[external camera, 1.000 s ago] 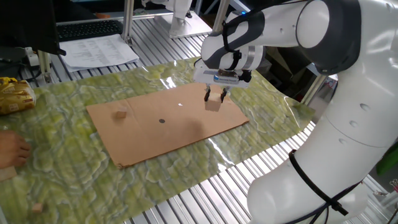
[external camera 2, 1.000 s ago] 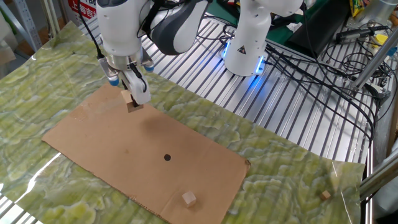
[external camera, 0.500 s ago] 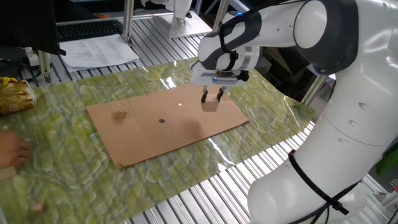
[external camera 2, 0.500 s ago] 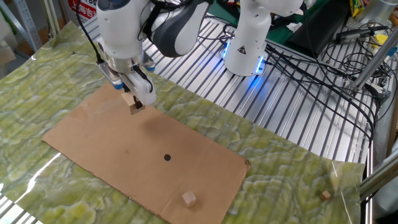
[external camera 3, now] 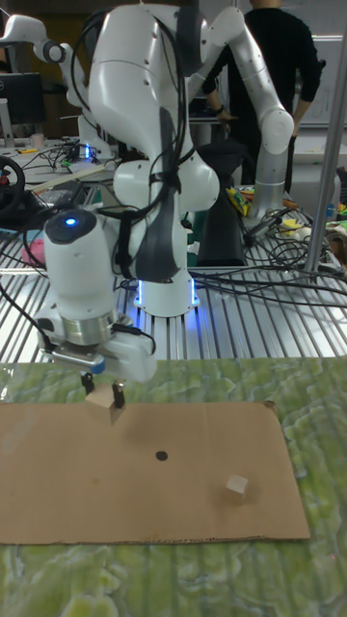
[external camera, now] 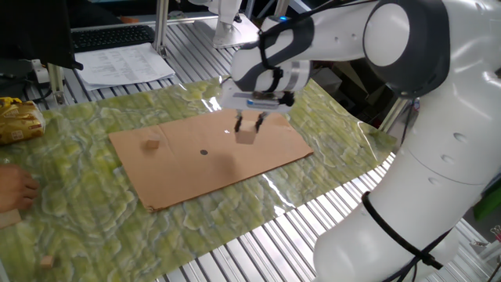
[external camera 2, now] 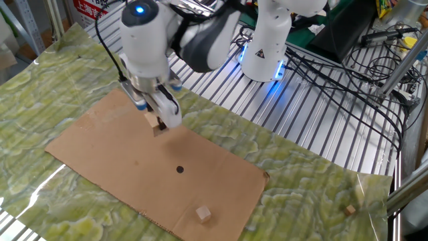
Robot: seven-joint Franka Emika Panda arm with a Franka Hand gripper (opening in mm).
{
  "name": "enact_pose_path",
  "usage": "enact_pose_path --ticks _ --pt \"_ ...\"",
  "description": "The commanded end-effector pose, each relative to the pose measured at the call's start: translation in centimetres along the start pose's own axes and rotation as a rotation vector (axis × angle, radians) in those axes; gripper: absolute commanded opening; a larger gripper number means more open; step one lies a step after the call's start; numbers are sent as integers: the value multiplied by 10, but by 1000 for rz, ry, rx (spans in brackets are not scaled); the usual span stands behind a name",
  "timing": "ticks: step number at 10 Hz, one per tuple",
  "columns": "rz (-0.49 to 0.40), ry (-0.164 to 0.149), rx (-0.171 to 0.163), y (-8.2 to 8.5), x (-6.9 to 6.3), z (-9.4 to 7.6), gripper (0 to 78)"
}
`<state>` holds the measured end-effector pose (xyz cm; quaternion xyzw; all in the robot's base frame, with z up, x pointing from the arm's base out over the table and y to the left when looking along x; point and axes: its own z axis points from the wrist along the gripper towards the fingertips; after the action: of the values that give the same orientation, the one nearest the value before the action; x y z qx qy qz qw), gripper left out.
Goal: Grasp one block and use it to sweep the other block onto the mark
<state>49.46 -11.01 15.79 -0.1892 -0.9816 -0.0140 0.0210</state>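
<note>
My gripper (external camera: 248, 127) (external camera 2: 159, 124) (external camera 3: 103, 393) is shut on one block (external camera: 246, 136) (external camera 2: 159, 126) (external camera 3: 101, 404), a tan wooden cube held just above the brown cardboard (external camera: 172, 168). The mark (external camera: 203, 152) (external camera 2: 179, 169) (external camera 3: 161, 455), a small dark dot, lies near the cardboard's middle, between the held cube and the other block. The other block (external camera: 152, 144) (external camera 2: 203, 214) (external camera 3: 237, 490) rests on the cardboard near its far end, well apart from the gripper.
The cardboard lies on a green marbled mat (external camera: 94, 211) over a slatted metal table. A hand (external camera: 14, 188) rests at the mat's left edge. Small wooden bits (external camera: 48, 261) (external camera 2: 350, 209) lie on the mat. Papers (external camera: 125, 63), cables (external camera 2: 348, 73) and another robot base (external camera 2: 267, 47) surround it.
The gripper, still holding the cube, has moved across the cardboard toward the mark. The other block and the mark stayed in place.
</note>
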Motion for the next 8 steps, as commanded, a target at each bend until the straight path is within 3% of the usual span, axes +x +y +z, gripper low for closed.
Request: enact_pose_path --ticks 1,6,7,8 --pt "58 -7 -128 98 11 17 12" --pt "74 9 -146 117 9 16 12" --pt "88 -9 -78 117 9 16 12" --pt "58 0 -19 117 9 16 12"
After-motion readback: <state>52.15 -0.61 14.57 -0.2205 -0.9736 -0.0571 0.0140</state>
